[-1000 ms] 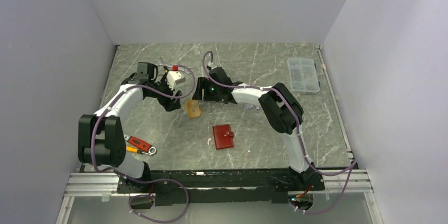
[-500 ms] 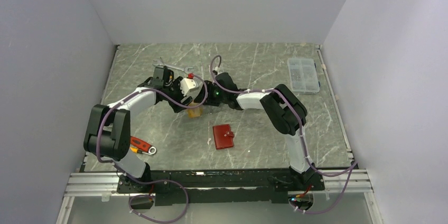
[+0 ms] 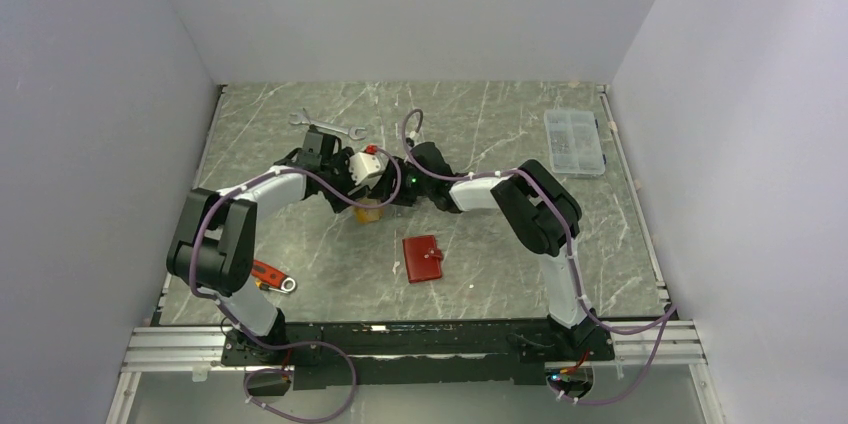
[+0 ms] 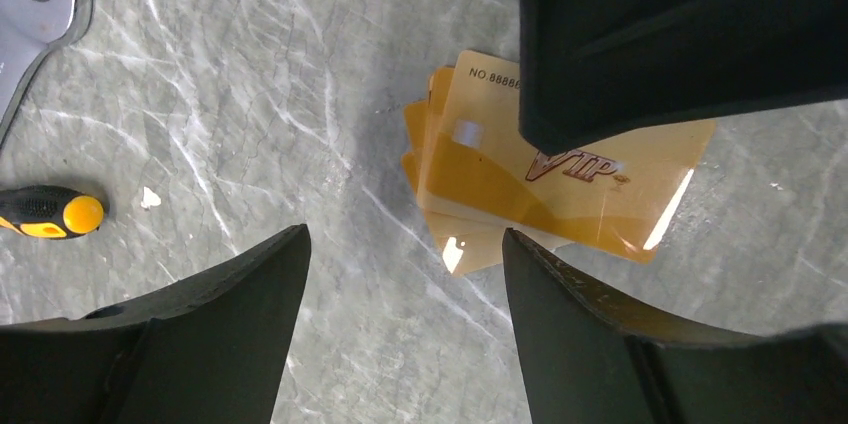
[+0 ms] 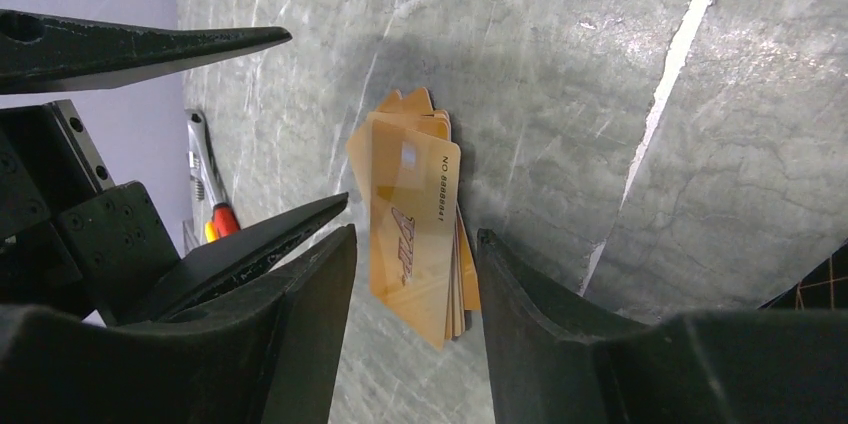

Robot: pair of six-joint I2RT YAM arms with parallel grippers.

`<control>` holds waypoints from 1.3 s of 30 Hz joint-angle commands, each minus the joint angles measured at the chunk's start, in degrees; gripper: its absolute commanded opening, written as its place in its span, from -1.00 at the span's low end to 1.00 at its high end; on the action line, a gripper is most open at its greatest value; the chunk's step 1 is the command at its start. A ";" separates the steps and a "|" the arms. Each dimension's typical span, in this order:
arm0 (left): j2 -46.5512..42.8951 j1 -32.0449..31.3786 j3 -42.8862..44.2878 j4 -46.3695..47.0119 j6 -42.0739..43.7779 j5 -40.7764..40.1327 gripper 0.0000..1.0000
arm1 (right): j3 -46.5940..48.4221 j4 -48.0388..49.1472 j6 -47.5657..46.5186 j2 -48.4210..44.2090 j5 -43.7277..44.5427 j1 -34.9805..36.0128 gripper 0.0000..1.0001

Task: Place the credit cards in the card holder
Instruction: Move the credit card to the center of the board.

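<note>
A fanned stack of orange credit cards [image 3: 368, 211] lies flat on the marble table; the top one reads "VIP" [image 4: 560, 179]. My left gripper [image 4: 405, 236] is open and empty, hovering just left of the stack. My right gripper [image 5: 415, 234] is open, its jaws standing either side of the stack's near end [image 5: 410, 204], not closed on it. Its finger [image 4: 680, 34] covers part of the cards in the left wrist view. The dark-red card holder [image 3: 422, 258] lies closed, nearer the arm bases. No black or silver cards are in view.
A silver spanner [image 3: 325, 126] lies behind the left arm and also shows in the left wrist view [image 4: 40, 24]. A red-handled wrench [image 3: 266, 274] lies front left. A yellow-and-black tool handle [image 4: 50, 214] lies near the spanner. A clear compartment box [image 3: 573, 142] sits back right.
My left arm has swung right and its gripper has come in beside the orange cards. My right gripper has moved slightly toward the front over them. The cards and holder have not moved.
</note>
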 commanded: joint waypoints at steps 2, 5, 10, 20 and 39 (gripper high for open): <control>-0.50 -1.06 0.23 1.16 0.61 -0.13 0.52 | -2.65 -0.45 0.67 0.21 0.07 0.10 0.01; -1.47 -1.21 -0.40 1.68 0.49 1.12 0.53 | -3.39 0.21 0.96 0.25 0.11 0.07 0.00; 0.27 -2.63 0.07 2.43 0.90 -1.63 0.53 | -4.03 0.70 1.51 0.38 0.18 0.06 -0.01; 1.79 -6.56 -2.67 6.82 4.01 -9.01 0.56 | -5.73 3.22 3.51 1.15 -0.57 -0.16 -0.04; 4.07 -10.06 -0.02 5.00 4.66 -8.89 0.52 | -8.26 8.42 6.90 2.11 -2.39 -0.84 -0.08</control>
